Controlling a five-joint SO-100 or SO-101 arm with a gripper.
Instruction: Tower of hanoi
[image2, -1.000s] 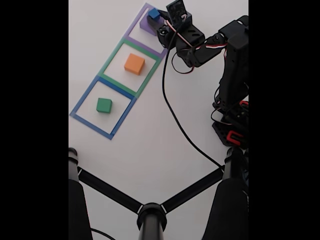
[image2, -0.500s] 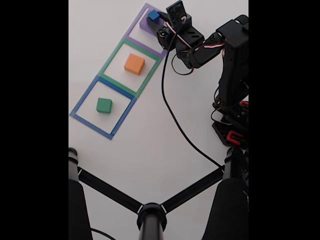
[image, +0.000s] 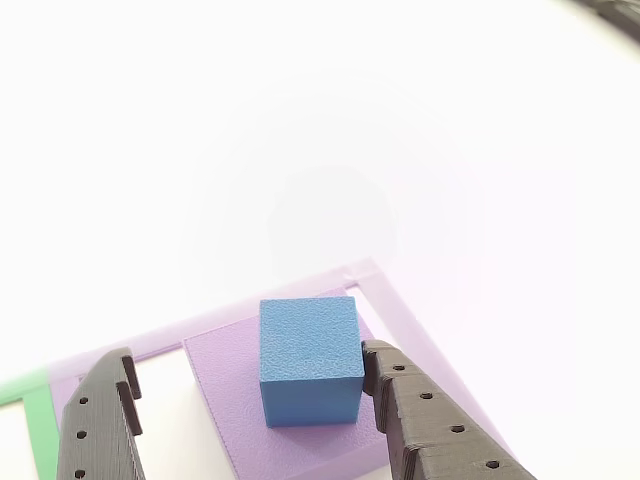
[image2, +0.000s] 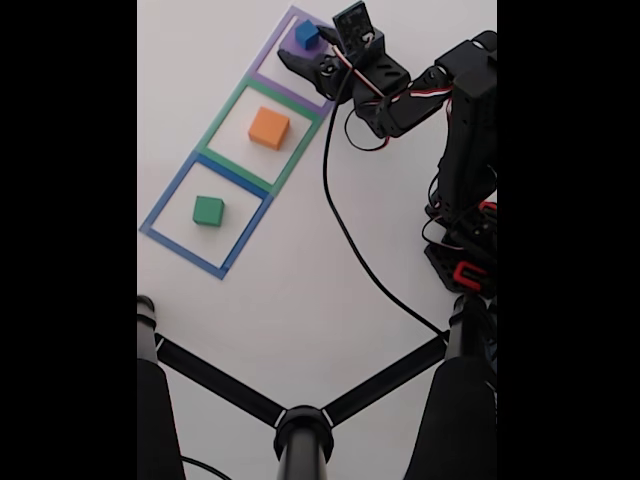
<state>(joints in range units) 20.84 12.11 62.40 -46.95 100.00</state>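
Fixed view: tool, clamped on the blue block before, now gapes around it atop the purple block.

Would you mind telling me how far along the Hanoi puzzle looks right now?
Done: the blue block sits on the purple block. In hand: nothing; the gripper is open around the blue block. Left: the orange block and green block sit alone in separate outlines.

The scene is seen from high above in the fixed view — the whole table, the arm at right. In the other view, a close, low look is taken between the gripper fingers. The blue block on the purple block is shared.
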